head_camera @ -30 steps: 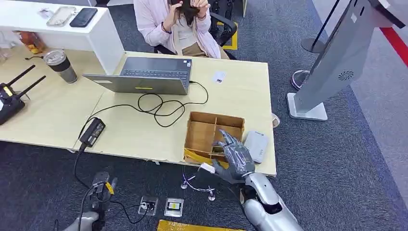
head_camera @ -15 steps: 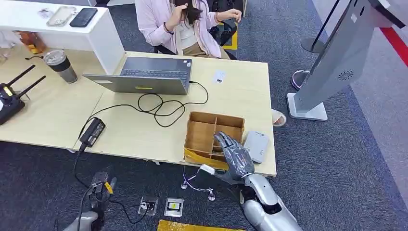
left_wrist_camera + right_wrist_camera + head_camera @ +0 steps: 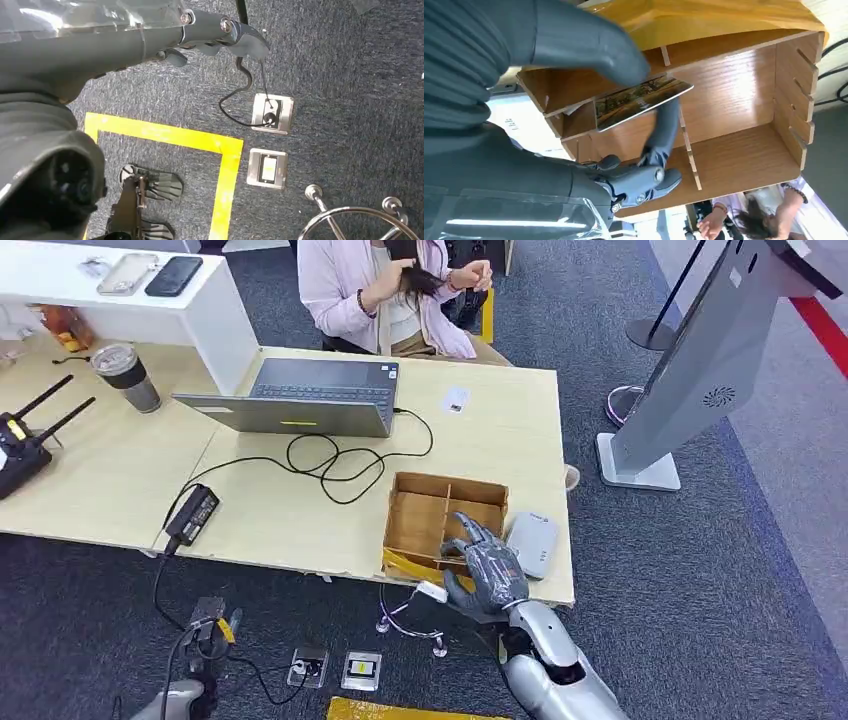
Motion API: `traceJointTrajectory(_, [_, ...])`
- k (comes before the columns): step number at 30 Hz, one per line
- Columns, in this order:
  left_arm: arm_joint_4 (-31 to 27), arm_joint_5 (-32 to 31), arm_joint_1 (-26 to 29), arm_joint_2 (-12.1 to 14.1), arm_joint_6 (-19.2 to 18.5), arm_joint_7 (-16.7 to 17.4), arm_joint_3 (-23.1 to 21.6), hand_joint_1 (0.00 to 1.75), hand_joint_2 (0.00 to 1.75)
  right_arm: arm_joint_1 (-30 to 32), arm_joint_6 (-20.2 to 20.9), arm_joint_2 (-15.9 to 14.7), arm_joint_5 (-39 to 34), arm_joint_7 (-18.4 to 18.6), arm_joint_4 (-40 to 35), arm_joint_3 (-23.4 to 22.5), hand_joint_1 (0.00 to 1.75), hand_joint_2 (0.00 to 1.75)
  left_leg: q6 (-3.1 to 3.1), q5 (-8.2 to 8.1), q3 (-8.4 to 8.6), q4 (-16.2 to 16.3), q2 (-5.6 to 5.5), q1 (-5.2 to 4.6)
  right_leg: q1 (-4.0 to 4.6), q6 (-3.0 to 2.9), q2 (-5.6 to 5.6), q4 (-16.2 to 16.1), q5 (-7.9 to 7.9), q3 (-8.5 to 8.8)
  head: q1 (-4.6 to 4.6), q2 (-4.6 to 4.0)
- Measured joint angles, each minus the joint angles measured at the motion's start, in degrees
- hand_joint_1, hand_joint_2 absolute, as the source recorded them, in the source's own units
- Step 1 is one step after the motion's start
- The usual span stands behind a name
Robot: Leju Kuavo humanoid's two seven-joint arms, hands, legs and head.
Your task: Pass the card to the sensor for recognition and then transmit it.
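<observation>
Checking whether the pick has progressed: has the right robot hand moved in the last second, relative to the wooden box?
Barely. The right robot hand hovers over the wooden box's near right compartment as before, pinching the card.

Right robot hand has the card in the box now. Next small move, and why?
Probably lift straight up out of the wooden box. In the right wrist view the right robot hand pinches the card between thumb and a finger, still among the dividers. The grey sensor lies just beside the box, so carry it there next.
</observation>
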Motion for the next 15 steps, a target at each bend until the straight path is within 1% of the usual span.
traceJointTrajectory(4, [0.00,-0.02,0.00,0.00,0.00,0.00,0.00,0.00,0.00,-0.01,-0.04,0.00,0.00,0.00,0.00,0.00,1.75,1.75,0.00,0.00,0.00,0.00,0.00,0.00,0.00,0.00,0.00,0.00,0.00,0.00,0.00,0.00])
traceJointTrajectory(6, [0.00,-0.26,0.01,0.00,0.00,0.00,0.02,0.00,0.00,-0.63,-0.90,0.07,0.15,-0.13,0.33,0.00,1.75,1.75,0.00,0.00,0.01,0.00,0.00,0.00,0.00,0.00,0.00,0.00,0.00,0.00,-0.02,0.00])
traceJointTrajectory(15, [0.00,-0.35,0.06,0.00,0.07,0.00,0.04,0.00,0.00,-0.67,-1.18,0.24,0.15,-0.57,1.25,0.00,1.75,1.75,0.00,0.00,0.01,0.00,0.00,0.00,0.00,0.00,0.00,0.00,0.00,0.01,0.00,0.00])
